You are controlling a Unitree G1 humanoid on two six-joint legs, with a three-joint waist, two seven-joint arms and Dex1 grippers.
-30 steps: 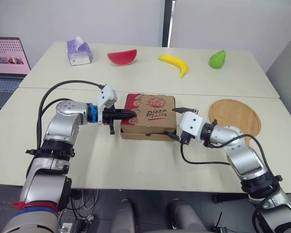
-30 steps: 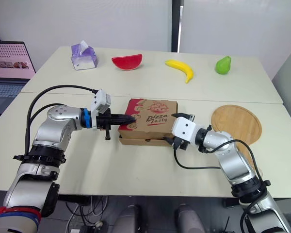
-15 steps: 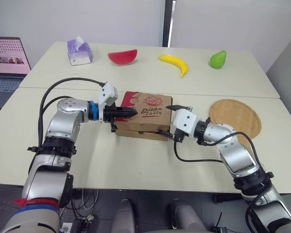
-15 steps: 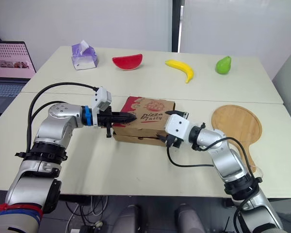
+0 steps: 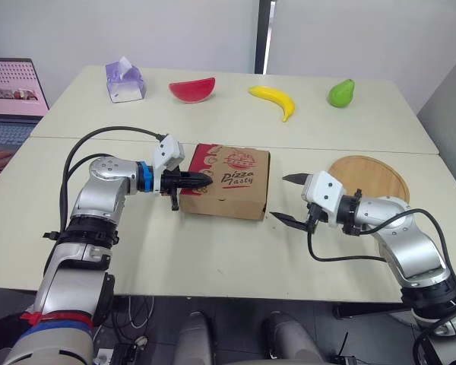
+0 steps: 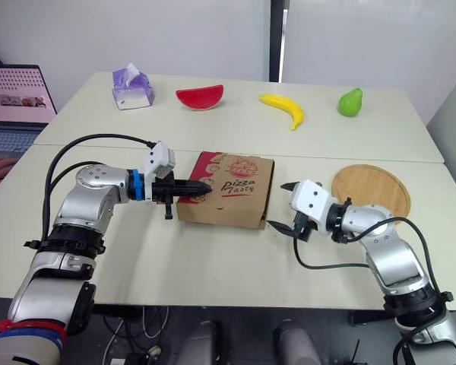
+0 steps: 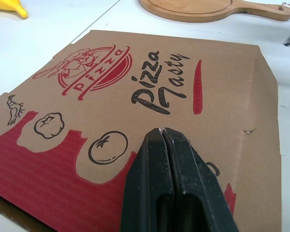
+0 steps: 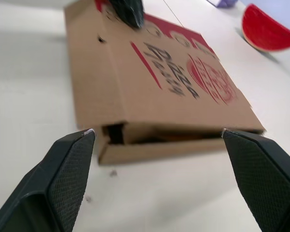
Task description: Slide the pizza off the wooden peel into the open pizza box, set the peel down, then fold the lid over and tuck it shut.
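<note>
Gaping right gripper (image 5: 280,198) just off pizza box (image 5: 229,182) right edge

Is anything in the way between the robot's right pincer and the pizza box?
Nothing I can see. The right pincer is open and faces the side of the pizza box, with just bare table in between. The left pincer is shut and lies on top of the box at the other end, out of the way.
</note>
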